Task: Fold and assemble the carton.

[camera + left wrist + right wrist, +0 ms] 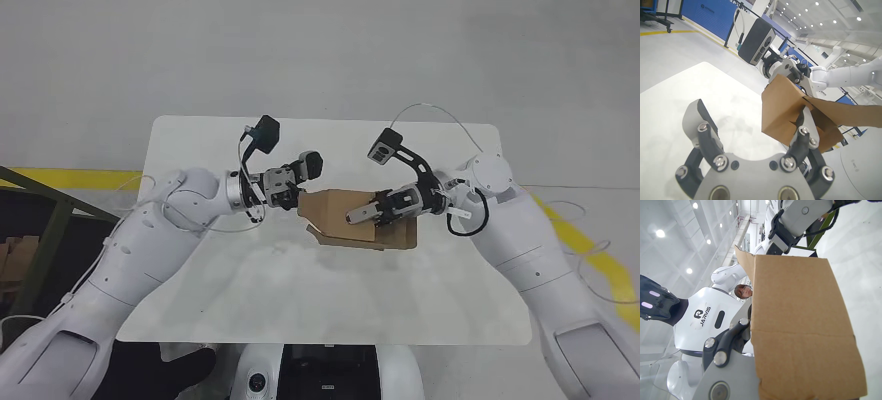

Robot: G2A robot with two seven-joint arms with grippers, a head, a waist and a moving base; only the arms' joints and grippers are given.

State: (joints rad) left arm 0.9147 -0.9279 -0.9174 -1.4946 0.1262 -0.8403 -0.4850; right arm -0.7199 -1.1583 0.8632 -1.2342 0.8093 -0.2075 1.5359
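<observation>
Top view — right claw (356, 215) grips the carton (325, 210), left claw (302, 186) spread open against it.

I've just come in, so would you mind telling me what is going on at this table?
A two-armed robot is assembling a brown cardboard carton over a white table. The right claw grips one panel and holds the carton tilted, apparently lifted off the tabletop. The left claw is open at the opposite end, one finger touching a flap. The carton is only partly folded.
</observation>
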